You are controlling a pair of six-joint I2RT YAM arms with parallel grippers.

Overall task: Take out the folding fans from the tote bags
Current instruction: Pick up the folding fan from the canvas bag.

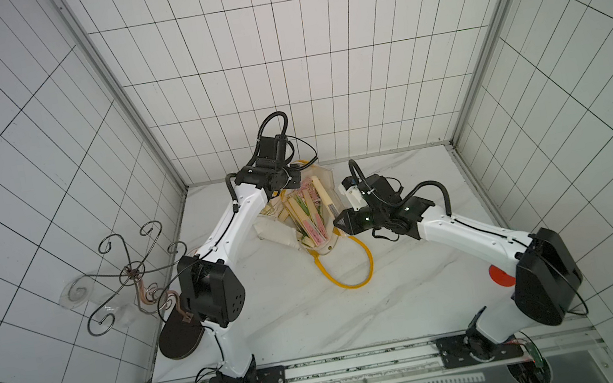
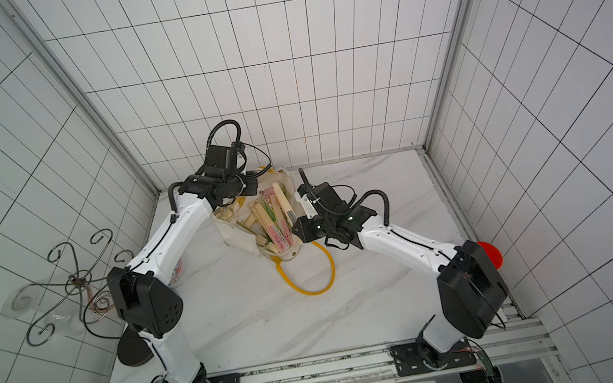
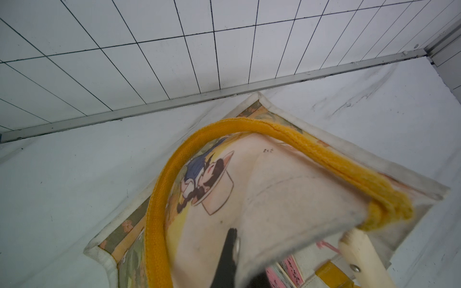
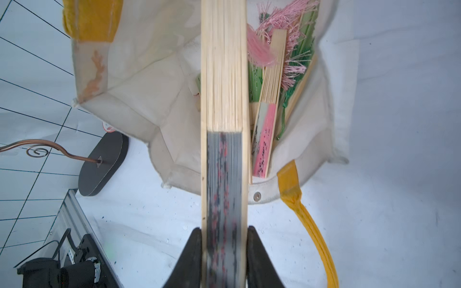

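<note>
Pinching the edge of the tote bag [image 3: 262,189] tight, my left gripper [image 3: 236,245] holds it open so my right gripper [image 4: 224,239], squeezing one fan [image 4: 223,99], can slide it out past the other fans [image 4: 265,139] beside it.

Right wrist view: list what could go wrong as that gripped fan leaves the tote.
1. The right gripper holds the fan near one end only; it might pivot or slip.
2. The pink tassel lies beside it and could snag, dragging neighbours.
3. The left gripper pinches just the tote bag fabric; losing it may collapse the mouth.
</note>
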